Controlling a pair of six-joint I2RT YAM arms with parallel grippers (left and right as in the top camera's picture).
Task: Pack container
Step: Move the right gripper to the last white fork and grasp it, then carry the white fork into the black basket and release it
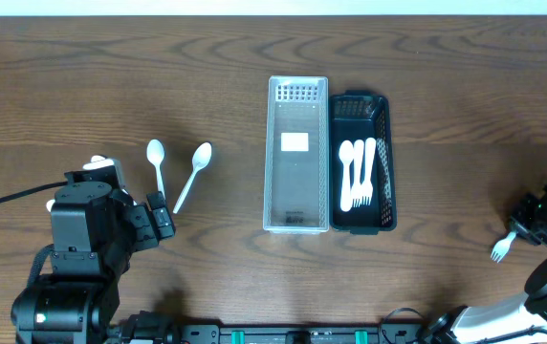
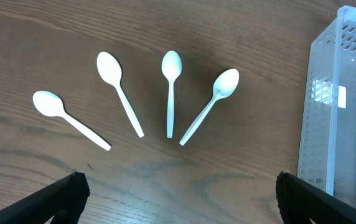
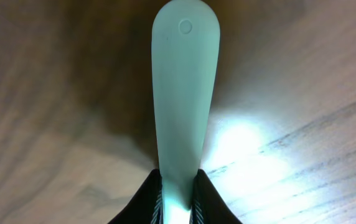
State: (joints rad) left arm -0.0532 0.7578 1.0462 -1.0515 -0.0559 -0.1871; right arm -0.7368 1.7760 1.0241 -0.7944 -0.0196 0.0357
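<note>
Fork (image 1: 500, 250) clamped by its handle in our right gripper (image 3: 178, 193) lies at the table's (image 1: 465, 287) right edge, with the black basket (image 1: 386, 124) of forks (image 1: 358, 177) well apart to its left, while our left gripper (image 2: 181, 186) hangs open above four spoons (image 2: 170, 93).

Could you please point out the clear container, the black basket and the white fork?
clear container (image 1: 297, 186): overhead view, bare floor.
black basket (image 1: 358, 107): overhead view, far end.
white fork (image 1: 501, 250): overhead view, tined end.
</note>
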